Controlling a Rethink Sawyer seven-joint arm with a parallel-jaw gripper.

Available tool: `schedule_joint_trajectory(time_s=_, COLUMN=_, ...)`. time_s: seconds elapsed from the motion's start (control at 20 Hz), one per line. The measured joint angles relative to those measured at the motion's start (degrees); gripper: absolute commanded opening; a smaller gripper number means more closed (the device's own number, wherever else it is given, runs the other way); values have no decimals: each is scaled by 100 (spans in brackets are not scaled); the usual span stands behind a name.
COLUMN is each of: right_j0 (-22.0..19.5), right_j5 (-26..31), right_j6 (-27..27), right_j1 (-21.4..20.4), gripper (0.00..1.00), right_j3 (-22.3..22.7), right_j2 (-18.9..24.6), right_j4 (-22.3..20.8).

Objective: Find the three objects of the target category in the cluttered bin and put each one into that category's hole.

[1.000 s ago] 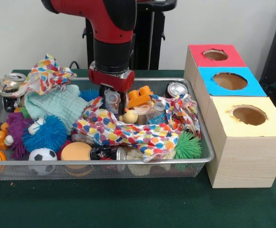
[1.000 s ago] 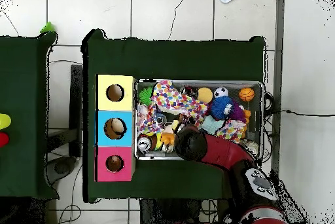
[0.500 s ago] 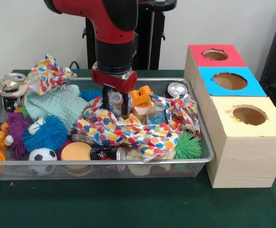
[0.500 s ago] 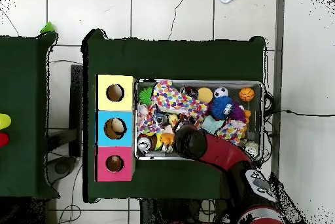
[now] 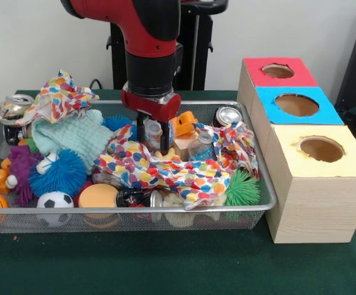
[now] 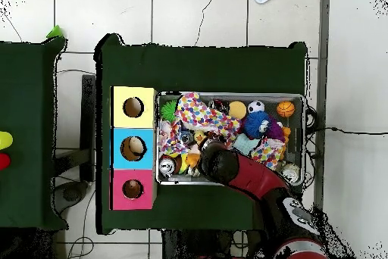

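A: Front view first — the gripper (image 5: 155, 136) hangs in the middle of the wire bin (image 5: 261, 184) with its two fingers widely spread around a small clear bottle (image 5: 153, 130), not yet holding it, by the spotted cloth (image 5: 166, 169).

B: So that bottle looks like the thing to sort?

A: My guess, yes. A second small bottle (image 5: 201, 147) lies just right of the gripper, a can (image 5: 228, 116) farther right and behind. To do it well, close the fingers, lift straight up until the bottle clears the cloth, then cross to the boxes — red box (image 5: 276, 74), blue box (image 5: 297, 106), yellow box (image 5: 320, 150). Which hole is right I cannot tell.

B: Any writing?

A: None I can read on bottle, can or boxes.

B: And from overhead?

A: The arm (image 6: 246, 180) covers the gripper; the boxes sit just beyond the bin's short end. No labels there either.
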Motion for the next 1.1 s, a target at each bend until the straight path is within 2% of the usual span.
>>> schedule_joint_trajectory(time_s=0.3, right_j0=-11, right_j5=-383, right_j6=0, right_j1=23, gripper=100, right_j3=140, right_j2=79, right_j4=146)
schedule_joint_trajectory(time_s=0.75, right_j0=-10, right_j5=-838, right_j6=0, right_j1=127, gripper=100, right_j3=230, right_j2=130, right_j4=148)
schedule_joint_trajectory(time_s=1.1, right_j0=-118, right_j5=-903, right_j6=0, right_j1=139, gripper=100, right_j3=279, right_j2=284, right_j4=150)
